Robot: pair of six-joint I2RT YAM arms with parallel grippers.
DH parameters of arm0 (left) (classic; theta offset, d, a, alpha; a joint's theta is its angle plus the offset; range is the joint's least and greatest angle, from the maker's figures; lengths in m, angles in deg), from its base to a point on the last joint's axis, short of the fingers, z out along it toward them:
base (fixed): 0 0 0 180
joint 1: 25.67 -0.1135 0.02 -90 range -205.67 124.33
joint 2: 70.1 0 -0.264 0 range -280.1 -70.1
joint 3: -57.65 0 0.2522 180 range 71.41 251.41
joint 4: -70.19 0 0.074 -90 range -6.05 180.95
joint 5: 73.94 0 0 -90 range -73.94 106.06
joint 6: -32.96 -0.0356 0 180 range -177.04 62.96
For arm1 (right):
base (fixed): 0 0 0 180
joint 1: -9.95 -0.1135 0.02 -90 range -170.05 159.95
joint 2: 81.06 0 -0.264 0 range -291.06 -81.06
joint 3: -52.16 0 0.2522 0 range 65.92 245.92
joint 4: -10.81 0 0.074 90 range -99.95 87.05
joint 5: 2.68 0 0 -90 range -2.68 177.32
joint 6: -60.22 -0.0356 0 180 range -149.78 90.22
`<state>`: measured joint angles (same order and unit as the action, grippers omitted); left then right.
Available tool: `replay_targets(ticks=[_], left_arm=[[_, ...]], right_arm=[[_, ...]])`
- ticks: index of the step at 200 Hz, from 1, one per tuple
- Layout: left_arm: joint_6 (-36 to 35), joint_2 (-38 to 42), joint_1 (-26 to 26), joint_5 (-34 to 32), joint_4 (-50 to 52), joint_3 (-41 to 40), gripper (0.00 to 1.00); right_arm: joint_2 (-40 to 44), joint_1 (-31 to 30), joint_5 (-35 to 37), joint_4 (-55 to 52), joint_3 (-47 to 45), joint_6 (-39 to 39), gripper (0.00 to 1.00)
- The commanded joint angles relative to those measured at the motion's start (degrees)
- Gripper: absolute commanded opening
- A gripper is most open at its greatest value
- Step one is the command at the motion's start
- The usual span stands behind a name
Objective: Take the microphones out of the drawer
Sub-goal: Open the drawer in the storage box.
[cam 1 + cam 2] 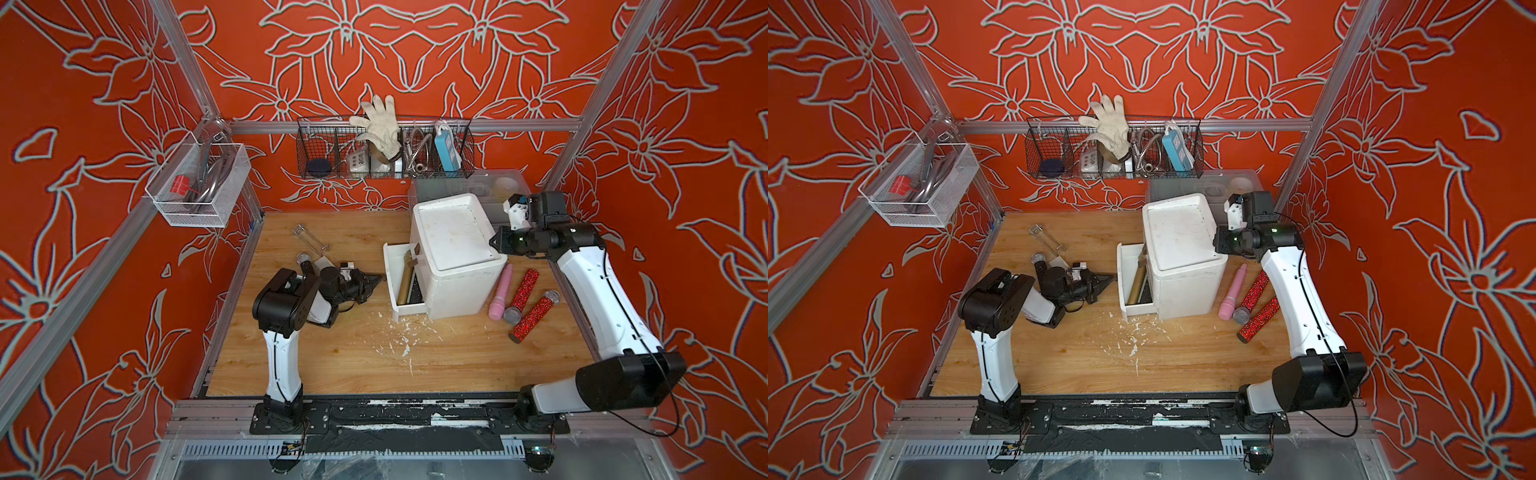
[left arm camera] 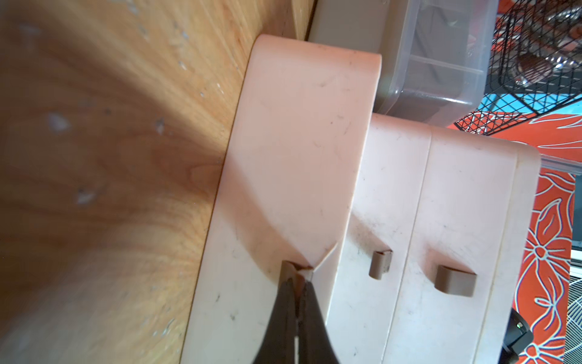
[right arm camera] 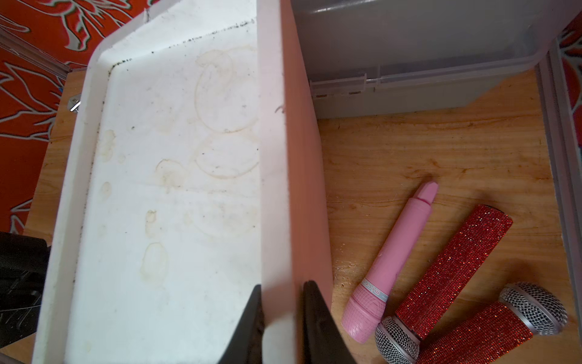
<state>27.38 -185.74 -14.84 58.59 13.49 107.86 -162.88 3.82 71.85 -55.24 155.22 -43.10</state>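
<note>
While both top views show the gold microphone (image 1: 405, 284) lying lengthwise in the open bottom drawer (image 1: 409, 311) of the white cabinet (image 1: 453, 245), neither wrist view sees inside that drawer. The left wrist view gives only the drawer front, where the fingers (image 2: 283, 302) of the left gripper (image 2: 297, 279) are pinched tight on its brown handle (image 2: 291, 266); two more handles (image 2: 381, 264) sit on the closed drawers above.

In the right wrist view the right gripper (image 3: 282, 299) has its fingers (image 3: 315, 321) clamped on the cabinet's top rim, on the side away from the drawer. The gold microphone lies just behind the drawer front from the left fingers. It is well apart from the right ones, with the cabinet between.

On the counter (image 1: 332, 353) beside the cabinet lie a pink microphone (image 1: 500, 293) and two red glitter microphones (image 1: 534, 318).
</note>
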Motion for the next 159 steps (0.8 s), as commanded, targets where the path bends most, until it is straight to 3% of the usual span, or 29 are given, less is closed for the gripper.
replay_targets(ticks=[1,49,115,133,159], left_arm=[[-2.53,2.79,-1.78,0.18,0.95,-1.78,0.0],[-3.71,6.28,-5.91,0.81,2.21,-5.68,0.0],[-7.45,10.35,-7.06,1.64,8.58,-6.07,0.0],[-7.42,10.48,-7.06,2.63,9.3,-5.44,0.31],[-8.91,12.6,-7.06,3.21,14.42,-4.85,0.56]], right_arm=[[-0.75,0.17,2.19,-1.25,1.21,-1.7,0.0],[-0.71,0.24,2.08,-1.23,1.28,-1.71,0.0],[-0.65,0.24,1.32,-1.24,1.24,-1.88,0.0],[-0.88,0.24,0.97,-1.23,1.32,-1.98,0.0],[-0.88,0.26,0.63,-1.0,1.24,-2.3,0.0]])
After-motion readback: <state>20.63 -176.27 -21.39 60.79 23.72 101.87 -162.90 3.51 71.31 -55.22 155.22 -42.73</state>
